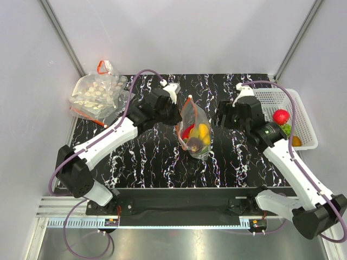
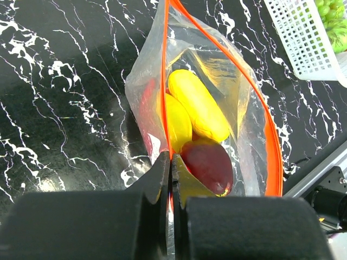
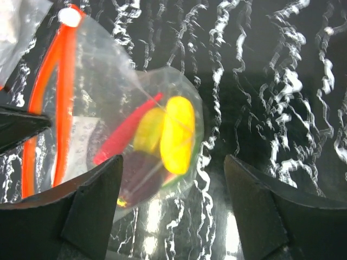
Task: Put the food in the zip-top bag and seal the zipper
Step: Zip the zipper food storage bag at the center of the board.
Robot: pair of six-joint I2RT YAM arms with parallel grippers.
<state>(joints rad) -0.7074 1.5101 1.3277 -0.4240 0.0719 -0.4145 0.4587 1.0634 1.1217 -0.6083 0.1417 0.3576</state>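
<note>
- Between the shut jaws of the left gripper, one lip of the zip-top bag is pinched at the zipper. The mouth gapes just beyond the jaws.
- Right gripper: jaws spread wide, holding nothing. The bag's belly lies just ahead of them and off to one side, over the black marbled table.
- Bag film: thin, clear, crinkly and limp. Expect it to be light and slippery, and to fold or twist under load.
- Zipper: a narrow red-orange ridge, judged stiffer than the film and the best hold point. Take the free lip opposite the left jaws.
- Contents: two smooth yellow oblong pieces, a slim red piece and a glossy dark purple piece. Their weight should drag the bottom away from the jaws.
</note>
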